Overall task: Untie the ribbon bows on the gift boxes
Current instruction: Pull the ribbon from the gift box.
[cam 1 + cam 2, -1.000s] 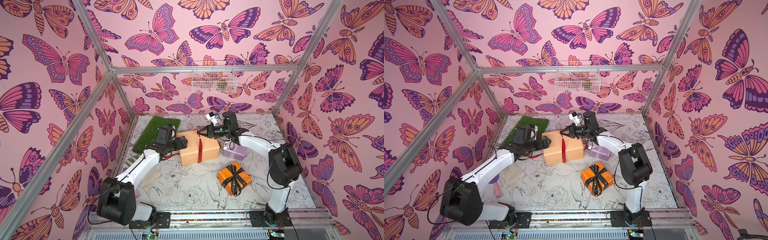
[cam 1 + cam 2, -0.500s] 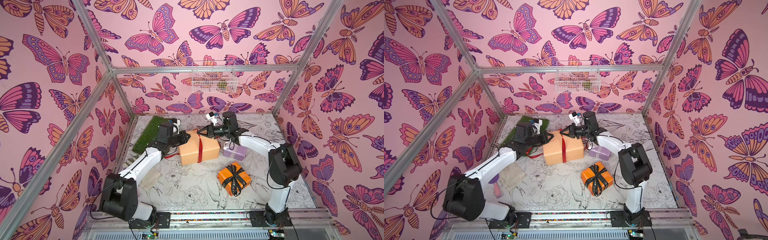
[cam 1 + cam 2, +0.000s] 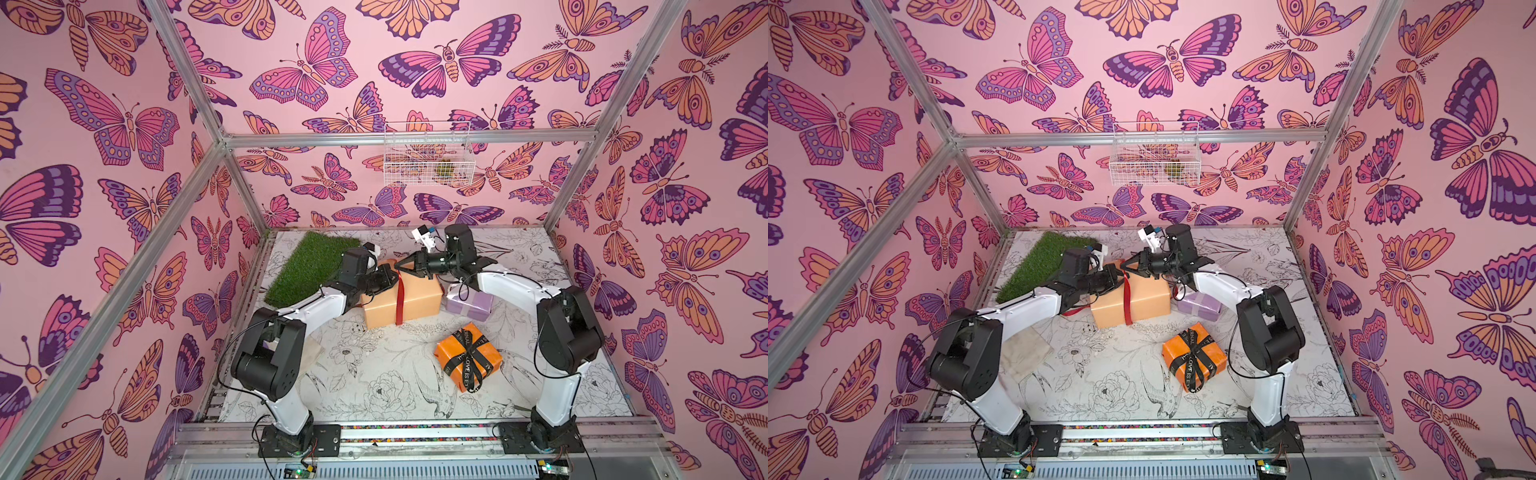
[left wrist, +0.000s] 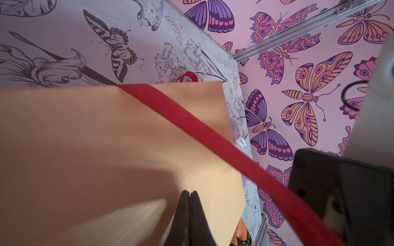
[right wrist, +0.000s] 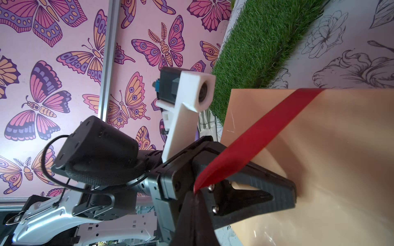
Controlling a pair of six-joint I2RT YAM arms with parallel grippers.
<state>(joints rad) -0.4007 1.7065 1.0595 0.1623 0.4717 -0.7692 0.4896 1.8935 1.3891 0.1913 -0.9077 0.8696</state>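
Pinching the red ribbon, right gripper faces left gripper, whose fingers are pressed together

My left arm and right arm bend at the elbows and reach inward until the tips nearly meet. My left gripper is closed, fingers pressed together on nothing. My right gripper is pinched tight on the red ribbon.
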